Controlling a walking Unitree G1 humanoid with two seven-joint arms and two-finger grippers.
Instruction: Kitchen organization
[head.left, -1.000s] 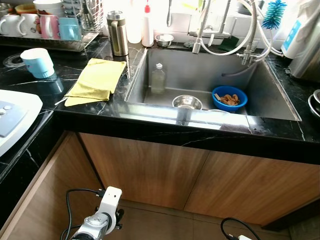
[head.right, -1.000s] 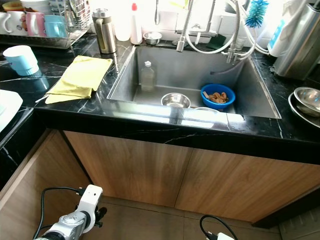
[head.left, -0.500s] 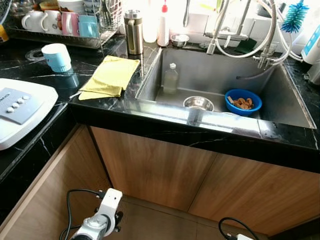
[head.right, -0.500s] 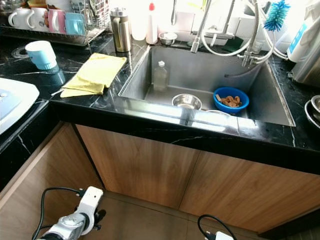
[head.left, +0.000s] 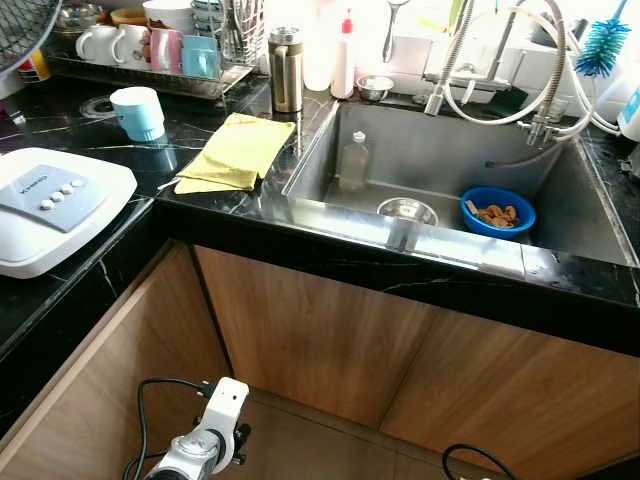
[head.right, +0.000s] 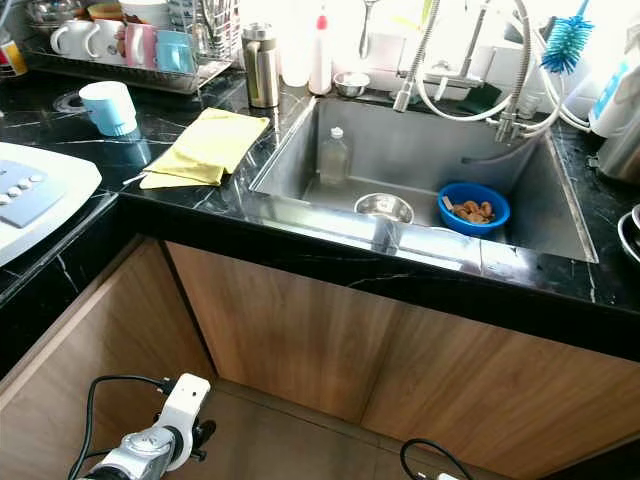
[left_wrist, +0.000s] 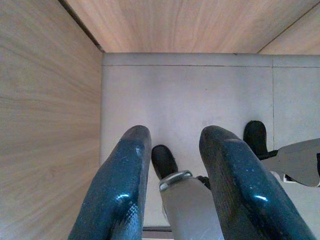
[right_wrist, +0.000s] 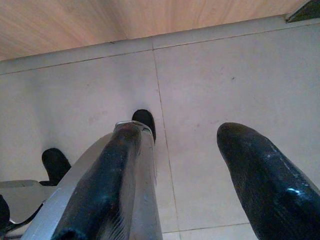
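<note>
With both arms hanging idle, left pincer (left_wrist: 172, 200) and right pincer (right_wrist: 187, 185) spread wide and empty above the floor, the soft, light yellow cloth (head.left: 240, 150) lies on the black desk (head.left: 120, 135) at 9 o'clock of the sink (head.left: 575, 215), probably best pinched at an edge.
</note>
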